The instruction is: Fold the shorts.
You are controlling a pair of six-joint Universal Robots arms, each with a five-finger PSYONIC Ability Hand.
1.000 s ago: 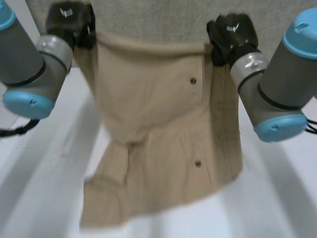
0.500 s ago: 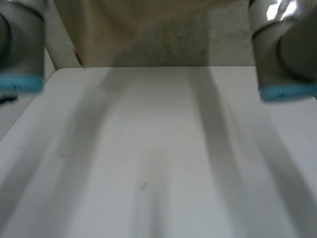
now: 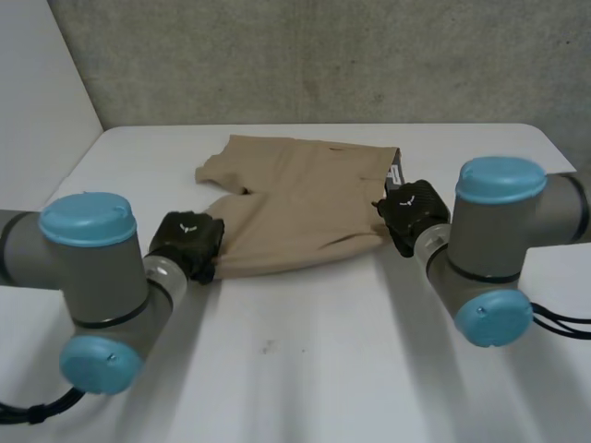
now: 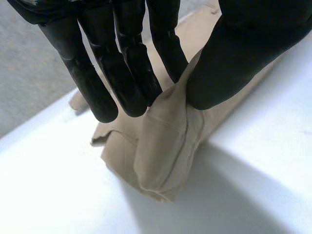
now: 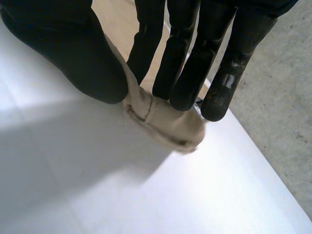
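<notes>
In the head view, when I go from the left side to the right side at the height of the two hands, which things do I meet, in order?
left arm → left hand → shorts → right hand → right arm

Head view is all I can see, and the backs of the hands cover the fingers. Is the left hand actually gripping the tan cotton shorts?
Observer: Yes. The left wrist view shows the left hand pinching a bunched corner of the tan cotton shorts between its thumb and straight fingers.
Operator: And the right hand?
Observer: The right hand pinches a stitched edge of the shorts between its thumb and fingers, and the cloth bunches up at its fingertips.
</notes>
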